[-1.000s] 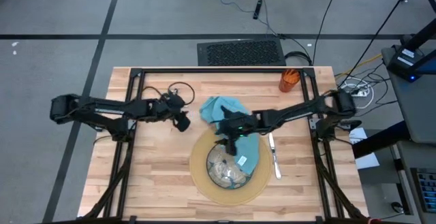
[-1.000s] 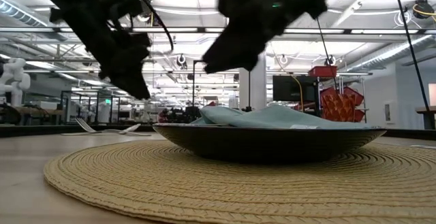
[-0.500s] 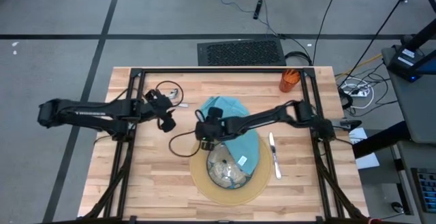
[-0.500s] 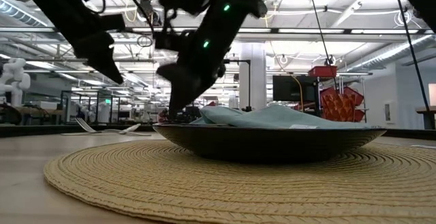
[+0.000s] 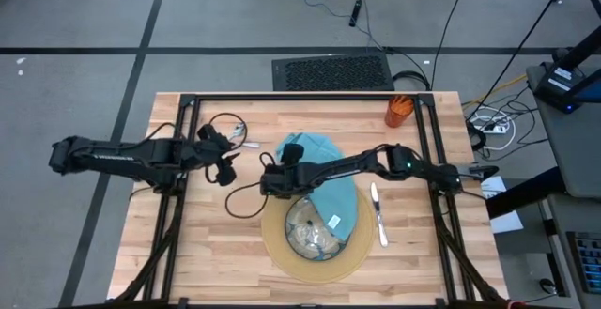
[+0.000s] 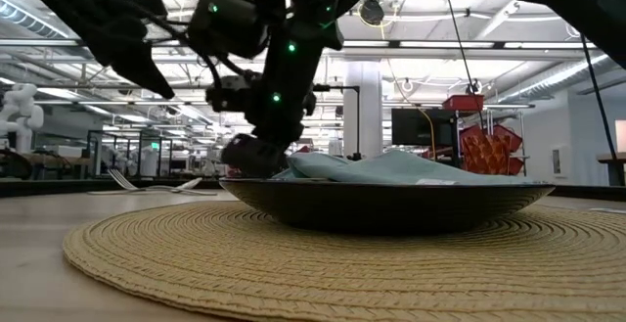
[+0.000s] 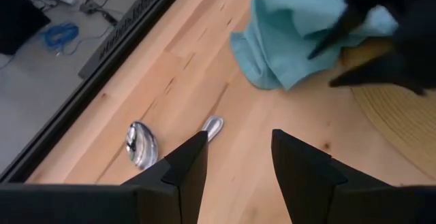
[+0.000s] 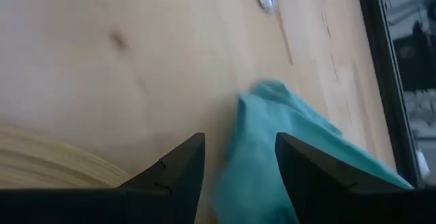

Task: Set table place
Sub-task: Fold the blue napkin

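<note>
A teal napkin (image 5: 319,163) lies partly in a patterned glass bowl (image 5: 310,236) on a round tan mat (image 5: 277,245), and its far part spreads onto the table. My right gripper (image 5: 270,185) is open and low at the napkin's left edge (image 8: 269,125), beside the mat. The low view shows it behind the bowl (image 6: 249,154). My left gripper (image 5: 225,172) is open and empty above bare wood left of the napkin. Silver cutlery (image 7: 139,148) lies on the wood beyond it. A knife (image 5: 378,217) lies right of the mat. An orange cup (image 5: 398,112) stands at the far right. My right gripper's open fingers (image 8: 174,173) slant down from the table's right side, one on each side of the napkin's left edge (image 8: 252,115). I cannot tell whether they touch the cloth.
Black frame rails (image 5: 282,98) run along the table's far and side edges. Loose black cable (image 5: 246,196) loops over the wood between the two grippers. Bare wood (image 5: 207,253) lies left of the mat toward the near edge.
My right gripper has gone from above the napkin and bowl toward the table's left edge and down to the napkin's left edge. My left gripper has drawn back a little toward the table's left edge. The napkin and bowl have stayed where they were.
</note>
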Available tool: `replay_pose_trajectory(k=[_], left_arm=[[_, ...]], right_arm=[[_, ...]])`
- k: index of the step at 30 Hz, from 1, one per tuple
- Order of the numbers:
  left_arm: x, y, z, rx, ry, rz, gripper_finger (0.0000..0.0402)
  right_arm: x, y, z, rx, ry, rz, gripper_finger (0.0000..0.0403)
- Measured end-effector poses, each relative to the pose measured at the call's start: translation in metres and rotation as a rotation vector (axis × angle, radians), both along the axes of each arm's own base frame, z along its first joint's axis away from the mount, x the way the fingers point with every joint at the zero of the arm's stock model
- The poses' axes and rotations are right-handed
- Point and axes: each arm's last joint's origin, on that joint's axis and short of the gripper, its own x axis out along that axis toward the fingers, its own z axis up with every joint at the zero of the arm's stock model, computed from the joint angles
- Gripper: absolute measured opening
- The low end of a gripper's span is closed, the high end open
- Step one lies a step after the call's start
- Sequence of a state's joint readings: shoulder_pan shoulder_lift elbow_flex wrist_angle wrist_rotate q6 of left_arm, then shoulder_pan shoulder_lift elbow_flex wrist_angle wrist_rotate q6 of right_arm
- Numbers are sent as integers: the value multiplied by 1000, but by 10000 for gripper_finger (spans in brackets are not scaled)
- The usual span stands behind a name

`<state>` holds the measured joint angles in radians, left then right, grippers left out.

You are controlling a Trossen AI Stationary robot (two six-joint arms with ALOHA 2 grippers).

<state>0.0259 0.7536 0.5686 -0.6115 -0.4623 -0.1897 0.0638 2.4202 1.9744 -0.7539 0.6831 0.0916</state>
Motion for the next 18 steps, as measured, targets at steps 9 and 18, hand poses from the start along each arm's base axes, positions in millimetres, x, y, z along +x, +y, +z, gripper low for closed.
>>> replay_pose_trajectory(k=[9, 18], left_arm=[[1, -7, 0, 22, 6, -44, 146], [1, -10, 0, 24, 5, -69, 146]], right_arm=[[-9, -6, 0, -66, 66, -65, 106], [-8, -13, 1, -66, 73, -55, 5]])
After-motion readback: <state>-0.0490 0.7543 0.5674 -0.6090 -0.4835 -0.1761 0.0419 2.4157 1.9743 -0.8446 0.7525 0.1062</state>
